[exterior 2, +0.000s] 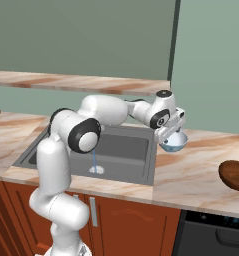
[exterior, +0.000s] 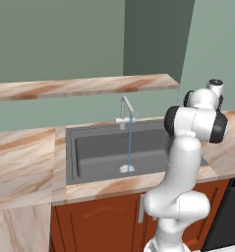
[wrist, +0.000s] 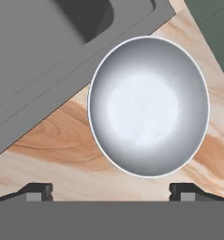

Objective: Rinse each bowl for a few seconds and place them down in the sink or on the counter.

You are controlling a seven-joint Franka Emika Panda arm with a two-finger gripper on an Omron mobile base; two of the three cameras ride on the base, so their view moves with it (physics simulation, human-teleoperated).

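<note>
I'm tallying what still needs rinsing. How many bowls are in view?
2. A pale blue bowl sits on the counter just right of the sink, under the open fingers. A dark brown bowl sits farther right. Others may be hidden.

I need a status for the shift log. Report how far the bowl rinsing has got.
Looks done: one pale bowl sits upright on the counter just right of the sink.
In hand: nothing; the claw hangs open right above that bowl.
Left: water runs from the faucet into the basin, and a brown bowl waits farther right, apparently unrinsed.
</note>
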